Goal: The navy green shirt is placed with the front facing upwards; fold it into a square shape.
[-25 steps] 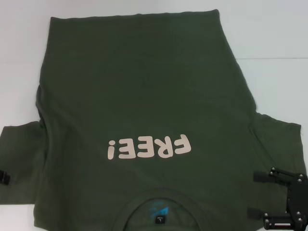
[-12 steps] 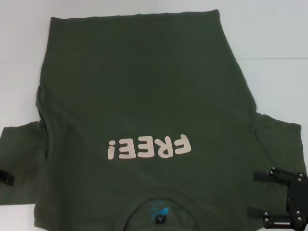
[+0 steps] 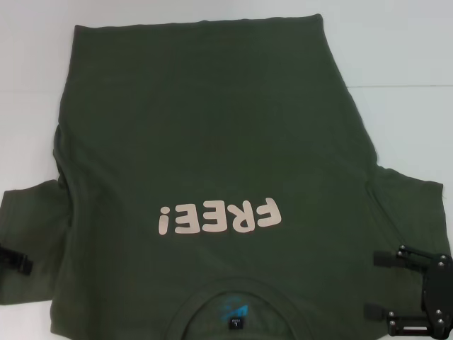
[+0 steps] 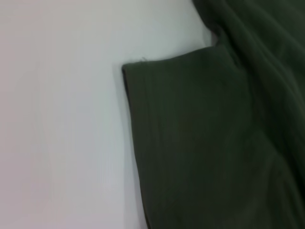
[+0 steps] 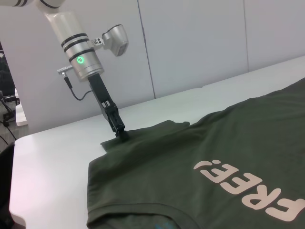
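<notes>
Shirt flat, both hands at sleeves.
Navy green shirt (image 3: 212, 142) lies face-up on white worktop (image 3: 403, 49), collar toward robot at 6 o'clock. Left hand (image 3: 18, 262) at 9 o'clock on left sleeve hem, finger spread can't tell. Right hand (image 3: 376, 285) at 4 o'clock over right sleeve, fingers wide apart, holding nothing.

The dark olive-green shirt (image 3: 212, 142) bears pale pinkish "FREE!" lettering (image 3: 220, 217) and lies on a white table (image 3: 403, 64).
</notes>
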Controlling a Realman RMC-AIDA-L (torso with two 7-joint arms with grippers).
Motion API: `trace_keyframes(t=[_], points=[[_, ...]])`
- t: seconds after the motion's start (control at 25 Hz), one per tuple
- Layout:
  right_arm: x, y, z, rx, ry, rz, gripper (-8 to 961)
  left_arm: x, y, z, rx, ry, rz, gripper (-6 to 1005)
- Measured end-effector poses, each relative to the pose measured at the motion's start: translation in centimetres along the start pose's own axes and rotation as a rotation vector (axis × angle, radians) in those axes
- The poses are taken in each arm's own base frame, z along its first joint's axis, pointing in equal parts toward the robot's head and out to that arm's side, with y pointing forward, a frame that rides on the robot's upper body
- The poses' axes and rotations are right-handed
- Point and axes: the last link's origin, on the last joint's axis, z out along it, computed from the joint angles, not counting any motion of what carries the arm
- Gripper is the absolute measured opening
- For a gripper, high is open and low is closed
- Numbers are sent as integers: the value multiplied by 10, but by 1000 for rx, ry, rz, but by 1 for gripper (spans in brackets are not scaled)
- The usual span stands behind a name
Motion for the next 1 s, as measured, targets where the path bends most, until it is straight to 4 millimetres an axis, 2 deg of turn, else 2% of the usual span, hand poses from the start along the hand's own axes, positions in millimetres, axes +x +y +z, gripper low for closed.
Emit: trace_keyframes(t=[0.64, 0.88, 1.0], points=[[0, -1, -1, 3, 0, -5, 942, 3, 8, 5, -34, -12, 0, 876], [0, -1, -1, 4, 0, -4, 942, 3, 7, 5, -27, -8, -1, 842], [0, -1, -1, 4, 0, -4, 941, 3, 7, 6, -25, -7, -1, 773]])
